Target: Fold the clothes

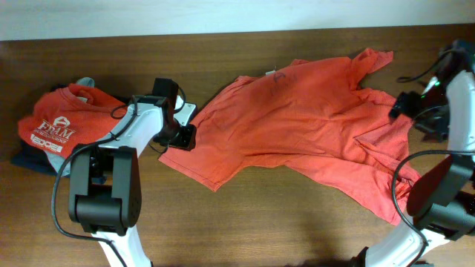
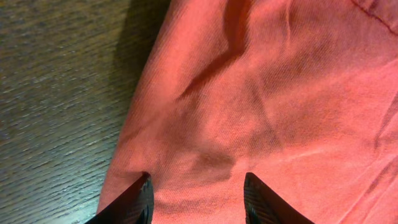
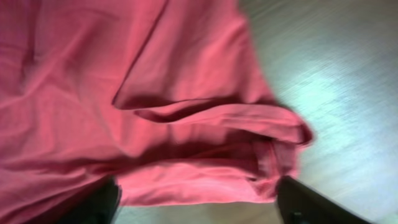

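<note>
The large coral-red T-shirt (image 1: pixel 297 119) lies crumpled across the middle and right of the wooden table; no lettering shows. My left gripper (image 1: pixel 180 136) is open at the shirt's left edge; in the left wrist view its jaws (image 2: pixel 198 186) straddle the cloth (image 2: pixel 261 93) near its edge. My right gripper (image 1: pixel 407 104) is open above the shirt's right side; in the right wrist view its jaws (image 3: pixel 198 193) are spread wide over a folded hem (image 3: pixel 211 118). A red tee with white "EDAM" print (image 1: pixel 63 122) lies folded at the left.
Grey cloth (image 1: pixel 65 167) and navy cloth (image 1: pixel 30 158) stick out from under the EDAM tee. Bare wood table (image 1: pixel 260 222) runs along the front; it also shows in the left wrist view (image 2: pixel 56 93) and the right wrist view (image 3: pixel 336 81). Cables hang at the right arm (image 1: pixel 427 74).
</note>
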Controlling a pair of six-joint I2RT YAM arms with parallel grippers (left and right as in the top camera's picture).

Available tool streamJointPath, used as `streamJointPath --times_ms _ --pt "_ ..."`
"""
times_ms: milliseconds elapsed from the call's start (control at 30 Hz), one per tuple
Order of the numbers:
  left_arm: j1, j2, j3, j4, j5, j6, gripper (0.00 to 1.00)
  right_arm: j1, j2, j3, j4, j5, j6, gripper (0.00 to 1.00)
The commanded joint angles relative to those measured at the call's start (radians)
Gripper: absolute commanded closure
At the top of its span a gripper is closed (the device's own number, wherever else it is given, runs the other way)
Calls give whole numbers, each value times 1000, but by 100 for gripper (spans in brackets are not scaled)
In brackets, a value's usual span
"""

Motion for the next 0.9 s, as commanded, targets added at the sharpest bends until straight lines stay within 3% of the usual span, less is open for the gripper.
streamJointPath --times_ms 0,33,133,200,300,367,467,567,633,867 --pt "23 38 2 2 -53 -31 53 56 -9 -112 72 -80 -45 33" --pt "29 38 2 2 -52 -38 53 76 -9 -158 124 -114 -69 38" --pt "48 38 2 2 -52 -47 53 130 -9 -307 304 -128 -81 39" --pt "51 38 2 2 -52 -47 53 150 -9 -396 427 -95 -79 28" --pt "54 38 2 -1 -49 -47 53 147 -5 -481 545 -18 -2 28" --pt "53 38 2 -1 -48 -46 53 133 -5 -524 597 50 48 43" --pt "53 38 2 0 -47 -47 53 104 -5 -563 643 98 53 51" --pt "53 38 2 6 -42 -46 53 68 -5 -581 669 110 65 71" --pt "53 38 2 8 -42 -46 53 29 -9 -564 656 158 90 90" --pt "53 38 2 11 -42 -46 52 -156 -28 -328 533 163 75 95"
